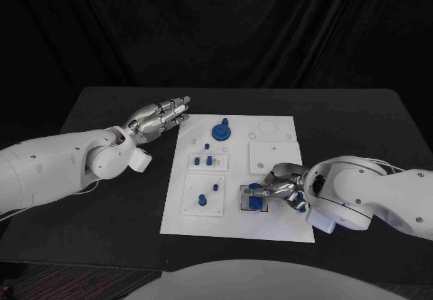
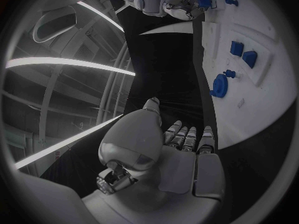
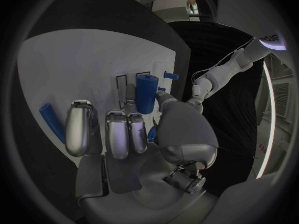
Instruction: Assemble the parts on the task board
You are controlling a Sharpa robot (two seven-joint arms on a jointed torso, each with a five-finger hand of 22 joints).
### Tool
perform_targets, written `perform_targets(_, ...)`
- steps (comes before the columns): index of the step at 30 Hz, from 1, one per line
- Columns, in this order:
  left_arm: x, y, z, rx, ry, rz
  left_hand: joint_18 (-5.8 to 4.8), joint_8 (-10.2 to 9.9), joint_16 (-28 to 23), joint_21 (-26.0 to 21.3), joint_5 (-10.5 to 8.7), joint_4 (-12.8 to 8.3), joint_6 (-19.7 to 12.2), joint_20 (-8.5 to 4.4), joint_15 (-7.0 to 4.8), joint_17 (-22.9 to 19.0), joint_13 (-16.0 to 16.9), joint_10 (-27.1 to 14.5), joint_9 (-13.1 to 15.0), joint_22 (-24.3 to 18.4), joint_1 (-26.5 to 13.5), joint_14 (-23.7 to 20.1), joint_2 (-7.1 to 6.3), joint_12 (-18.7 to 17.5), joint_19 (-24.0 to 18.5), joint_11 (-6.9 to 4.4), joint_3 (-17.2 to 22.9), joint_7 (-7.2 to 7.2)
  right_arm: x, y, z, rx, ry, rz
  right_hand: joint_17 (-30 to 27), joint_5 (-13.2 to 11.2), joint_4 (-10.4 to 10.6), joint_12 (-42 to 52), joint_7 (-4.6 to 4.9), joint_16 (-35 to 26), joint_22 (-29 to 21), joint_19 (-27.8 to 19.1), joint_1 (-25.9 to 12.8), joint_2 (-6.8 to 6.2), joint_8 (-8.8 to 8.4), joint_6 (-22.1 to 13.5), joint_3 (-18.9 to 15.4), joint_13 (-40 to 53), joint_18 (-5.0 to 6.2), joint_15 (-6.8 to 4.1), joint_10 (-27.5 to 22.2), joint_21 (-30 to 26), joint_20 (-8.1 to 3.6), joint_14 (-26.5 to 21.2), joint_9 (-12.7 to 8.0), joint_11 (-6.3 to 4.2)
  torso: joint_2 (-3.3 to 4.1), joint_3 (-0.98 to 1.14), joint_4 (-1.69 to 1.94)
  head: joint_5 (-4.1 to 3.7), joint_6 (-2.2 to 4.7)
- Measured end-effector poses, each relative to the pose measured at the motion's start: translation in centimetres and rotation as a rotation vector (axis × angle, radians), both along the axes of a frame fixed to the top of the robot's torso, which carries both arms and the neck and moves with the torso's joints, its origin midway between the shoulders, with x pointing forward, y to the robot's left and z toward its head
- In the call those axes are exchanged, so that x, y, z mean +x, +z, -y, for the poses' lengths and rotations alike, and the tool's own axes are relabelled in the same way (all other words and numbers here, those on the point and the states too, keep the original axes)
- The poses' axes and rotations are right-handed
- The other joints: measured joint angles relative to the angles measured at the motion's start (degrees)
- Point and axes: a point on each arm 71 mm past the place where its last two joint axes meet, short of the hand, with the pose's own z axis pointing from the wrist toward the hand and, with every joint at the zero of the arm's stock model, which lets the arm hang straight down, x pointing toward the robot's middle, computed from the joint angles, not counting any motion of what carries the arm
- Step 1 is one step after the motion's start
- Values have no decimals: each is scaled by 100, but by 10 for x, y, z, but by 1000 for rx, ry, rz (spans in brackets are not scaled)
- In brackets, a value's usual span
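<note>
left hand (image 1: pixel 161 119): from my seat it's hovering over the black desk (image 1: pixel 108 206) just off the top-left corner of the task board (image 1: pixel 280 228), fingers straight and a bit apart, nothing in it

task board: white plate sitting mid-desk, long side running away from me

round part (image 1: pixel 222 132): blue disc thing lying flat near the far end of the board

small parts (image 1: pixel 210 161): a couple of blue pegs in the left-column insets, two more (image 1: pixel 202 200) in the nearer inset

blue part (image 1: pixel 256 203): bottom right of the board, sitting in a dark-framed slot (wrist cam shows it as a stubby cylinder (image 3: pixel 146 93))

right hand (image 1: pixel 276 189): curled down over that slot, fingers wrapped round the blue part so I'd call it gripped
</note>
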Motion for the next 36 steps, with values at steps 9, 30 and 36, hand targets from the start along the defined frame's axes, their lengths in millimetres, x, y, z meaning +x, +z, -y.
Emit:
perform_targets(9, 0, 0, 0, 1, 0, -2, 0, 0, 0, 0, 0, 0, 0, 0, 0, 0, 0, 0, 0, 0, 0, 0, 0, 0, 0, 0, 0, 0, 1, -1, 1, -3, -3, 0, 0, -371, 300, 0, 14, -21, 0, 0, -127, 81, 72, -70, -237, 0, 0, 0, 20, -34, 0, 0, -58, 20, -3, 2, 5, -2, 0)
perform_targets(30, 1, -2, -2, 4, -1, -8, 0, 0, 0, 0, 77, -128, -21, 20, 21, -4, 3, 20, 0, -4, 55, 22, -3, 0, -21, 19, 30, 21, 0, -1, 1, 0, 10, -4, 0, -1314, 367, 0, 33, -21, -2, -21, -252, -81, 204, -173, -884, 4, -1, 36, -2, -97, 21, -4, -188, 41, -9, 0, 7, 11, 0)
perform_targets(36, 0, -2, -2, 5, -2, -11, 0, 0, 0, 0, 77, -127, -21, 20, 21, -3, 4, 20, -1, -4, 55, 22, -3, 0, -21, 19, 31, 21, -2, 0, 7, 10, -2, 2, 0, -1314, 381, 0, 33, -20, -2, -21, -377, 31, 249, -173, -1101, 4, -1, 35, -2, -97, 21, -4, -206, 41, -8, 0, 3, 38, 0)
